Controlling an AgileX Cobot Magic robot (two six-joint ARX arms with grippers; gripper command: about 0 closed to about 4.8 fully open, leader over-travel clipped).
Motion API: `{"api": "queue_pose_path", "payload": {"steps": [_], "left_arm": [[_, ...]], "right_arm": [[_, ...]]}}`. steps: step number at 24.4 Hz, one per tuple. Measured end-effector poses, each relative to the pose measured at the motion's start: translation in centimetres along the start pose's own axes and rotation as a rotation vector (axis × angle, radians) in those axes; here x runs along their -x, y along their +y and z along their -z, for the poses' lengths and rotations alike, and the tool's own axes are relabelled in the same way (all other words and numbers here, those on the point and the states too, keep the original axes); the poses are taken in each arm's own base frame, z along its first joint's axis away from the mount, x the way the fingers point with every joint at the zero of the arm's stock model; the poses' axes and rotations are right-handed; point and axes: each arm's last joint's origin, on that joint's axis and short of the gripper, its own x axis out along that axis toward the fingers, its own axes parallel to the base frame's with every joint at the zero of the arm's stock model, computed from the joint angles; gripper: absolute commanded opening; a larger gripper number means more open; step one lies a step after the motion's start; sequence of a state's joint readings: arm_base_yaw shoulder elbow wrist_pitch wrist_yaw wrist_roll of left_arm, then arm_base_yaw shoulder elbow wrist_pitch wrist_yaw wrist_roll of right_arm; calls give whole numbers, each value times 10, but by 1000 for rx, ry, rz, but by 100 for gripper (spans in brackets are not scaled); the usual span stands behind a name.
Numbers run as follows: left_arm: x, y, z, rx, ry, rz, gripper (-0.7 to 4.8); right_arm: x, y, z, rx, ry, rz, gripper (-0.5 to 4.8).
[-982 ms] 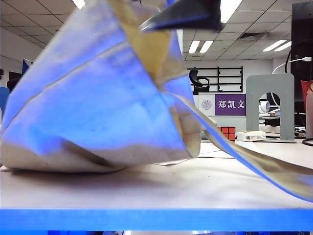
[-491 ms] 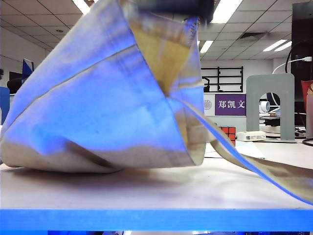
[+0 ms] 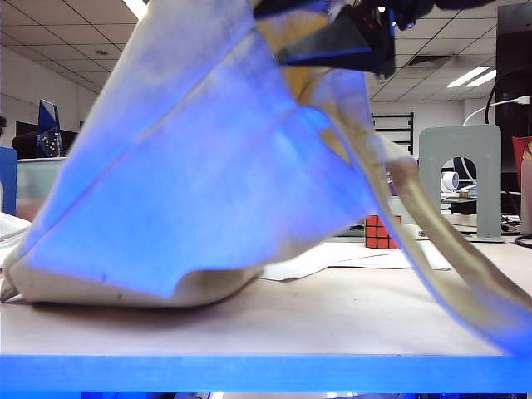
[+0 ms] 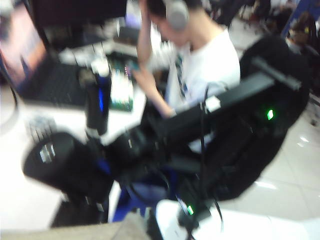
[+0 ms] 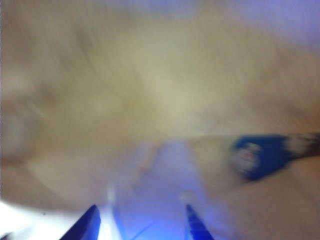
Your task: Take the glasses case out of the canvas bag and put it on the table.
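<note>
The pale counter has a blue strip along its front edge. The bag rests on it at the left, its base touching. Behind lie white paper sheets and a red cube.

I see the canvas bag lifted higher and pulled right, uncovering paper sheets; right gripper now at its mouth.

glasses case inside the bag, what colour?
Dark blue with pale markings, blurred. The glasses case shows best in the right wrist view, inside the beige canvas bag.
</note>
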State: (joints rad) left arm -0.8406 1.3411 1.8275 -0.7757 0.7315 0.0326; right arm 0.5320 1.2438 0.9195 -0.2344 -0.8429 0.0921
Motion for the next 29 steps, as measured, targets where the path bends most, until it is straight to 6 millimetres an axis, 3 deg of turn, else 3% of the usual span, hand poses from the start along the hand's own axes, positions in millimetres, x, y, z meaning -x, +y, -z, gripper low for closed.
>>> {"api": "queue_pose_path", "payload": {"steps": [4,8,12,17,19,21,23,26,29], "left_arm": [[-7,-4,5,6,45,7,-6],[-7,-3,1,-19,17,-13,-6],[-7,-3,-7,-72,-53,-19,-6],[-8,-2,-8,-44,-62,-17,-6],[-11,-5,-7,-39,-57,0,-6],[-11,-6,-7,-38,-57,7,-6],[-13,-8,-6,-27,-43,16,-6],[-14,-11,-5,-16,-30,46,-6],[-18,-18,-4,4,-23,80,-6]], "right_arm": [[-1,5,-6,-20,-37,-87,220],[0,6,-10,1,-64,-64,220],[-17,3,5,-1,40,-31,220],[-34,16,11,88,92,22,220],[-53,16,25,82,155,17,220],[-71,17,59,58,257,15,220],[-82,11,74,45,276,31,221],[-87,11,69,65,215,23,221],[-82,0,47,72,90,62,221]]}}
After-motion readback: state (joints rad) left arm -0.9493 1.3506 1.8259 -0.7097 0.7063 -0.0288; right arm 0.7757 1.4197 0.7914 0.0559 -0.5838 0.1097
